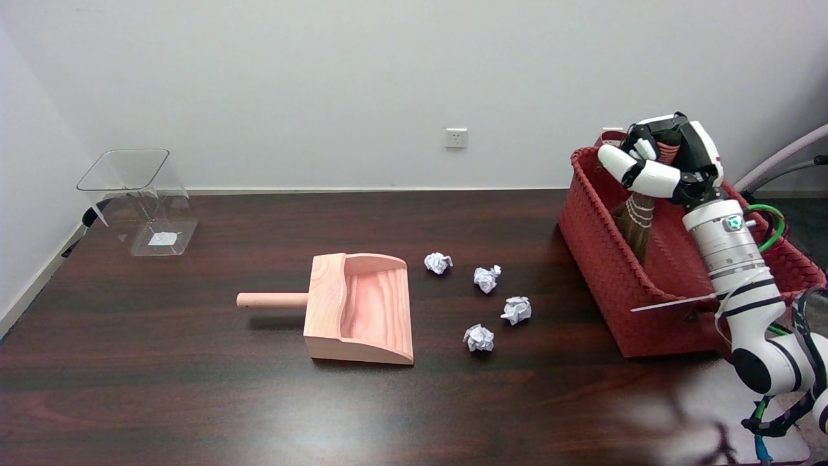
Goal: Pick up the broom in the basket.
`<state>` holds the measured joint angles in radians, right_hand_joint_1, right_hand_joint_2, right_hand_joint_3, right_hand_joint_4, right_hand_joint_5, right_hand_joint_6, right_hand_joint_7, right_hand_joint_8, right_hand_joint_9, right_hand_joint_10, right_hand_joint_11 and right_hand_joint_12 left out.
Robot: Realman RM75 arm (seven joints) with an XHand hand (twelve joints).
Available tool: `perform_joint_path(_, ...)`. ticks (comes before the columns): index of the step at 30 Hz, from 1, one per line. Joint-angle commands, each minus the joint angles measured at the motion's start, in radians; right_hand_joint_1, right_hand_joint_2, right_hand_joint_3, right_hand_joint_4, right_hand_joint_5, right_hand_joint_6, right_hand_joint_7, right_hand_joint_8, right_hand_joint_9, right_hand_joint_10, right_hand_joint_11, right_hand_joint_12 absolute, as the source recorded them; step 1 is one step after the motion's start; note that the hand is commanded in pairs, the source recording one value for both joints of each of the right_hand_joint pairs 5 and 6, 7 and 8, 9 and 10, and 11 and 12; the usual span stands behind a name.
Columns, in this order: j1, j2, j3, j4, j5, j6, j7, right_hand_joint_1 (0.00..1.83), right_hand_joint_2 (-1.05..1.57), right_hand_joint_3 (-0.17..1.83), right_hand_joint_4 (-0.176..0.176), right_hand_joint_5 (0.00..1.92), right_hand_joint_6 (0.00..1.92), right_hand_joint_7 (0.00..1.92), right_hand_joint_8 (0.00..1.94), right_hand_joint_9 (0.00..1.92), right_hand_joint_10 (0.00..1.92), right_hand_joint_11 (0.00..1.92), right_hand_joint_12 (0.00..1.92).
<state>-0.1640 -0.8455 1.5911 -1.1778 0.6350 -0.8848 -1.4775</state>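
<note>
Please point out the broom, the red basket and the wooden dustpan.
broom (635, 223): head view, on the brown bristles below the hand.
red basket (601, 272): head view, on its woven left wall.
wooden dustpan (362, 310): head view, on the scoop floor.

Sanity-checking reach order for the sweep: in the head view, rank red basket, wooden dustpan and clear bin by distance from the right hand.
1. Red basket: right side of the table, directly under the right hand, which grips the broom over it.
2. Wooden dustpan: mid-table, left of the paper balls.
3. Clear bin: far left corner, farthest.
</note>
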Motion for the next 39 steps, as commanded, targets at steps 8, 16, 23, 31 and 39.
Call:
perform_joint_path(8,-0.001,-0.004,0.208,-0.177,-0.029,0.091,-0.003,1.43,1.41,0.54,0.0,1.92,1.92,1.92,1.92,1.92,1.92,1.81,1.81)
perform_joint_path(16,0.0,0.008,0.287,-0.329,-0.038,0.225,-0.003,1.42,1.43,0.52,0.0,1.92,1.92,1.92,1.92,1.92,1.92,1.81,1.81)
perform_joint_path(23,0.007,0.019,0.34,-0.474,-0.036,0.356,-0.003,1.42,1.43,0.51,0.0,1.92,1.92,1.92,1.92,1.92,1.92,1.81,1.81)
perform_joint_path(31,0.007,0.024,0.42,-0.65,-0.038,0.504,-0.003,1.4,1.45,0.49,0.0,1.92,1.92,1.92,1.92,1.92,1.92,1.81,1.81)
perform_joint_path(39,-0.01,0.021,0.499,-0.685,-0.018,0.56,0.004,1.4,1.45,0.46,0.0,1.92,1.92,1.92,1.92,1.92,1.92,1.8,1.8)
